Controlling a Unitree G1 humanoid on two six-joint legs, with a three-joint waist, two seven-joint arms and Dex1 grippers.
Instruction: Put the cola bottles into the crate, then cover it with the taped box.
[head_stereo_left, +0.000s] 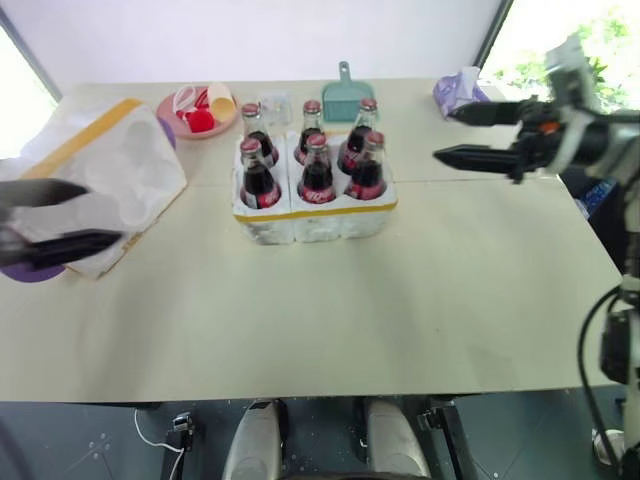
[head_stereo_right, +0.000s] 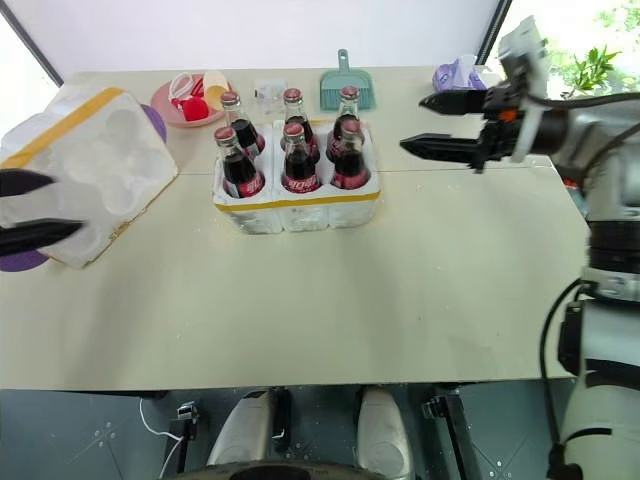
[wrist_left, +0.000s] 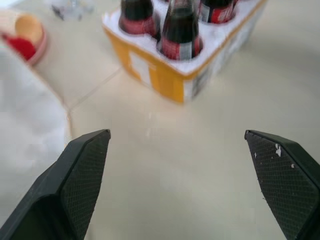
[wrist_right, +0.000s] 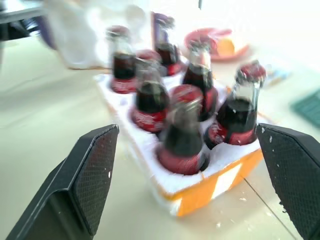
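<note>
Bottles (head_stereo_left: 312, 160) fill all six crate (head_stereo_left: 318, 216) wells. Both claws, left (head_stereo_left: 45, 220) and right (head_stereo_left: 468, 132), stand apart, empty. Next: grasp taped box (head_stereo_left: 110, 170) at nine o'clock.

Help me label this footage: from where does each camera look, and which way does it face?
Left and right eye views: on the head, looking forward and down at the table; both arms show, the left gripper and right gripper open.
Left wrist view: on the left wrist, looking along its fingers at the crate.
Right wrist view: on the right wrist, facing the six cola bottles between its fingers.
Shared: every view shows the crate of bottles; the taped box lies beside it.
</note>
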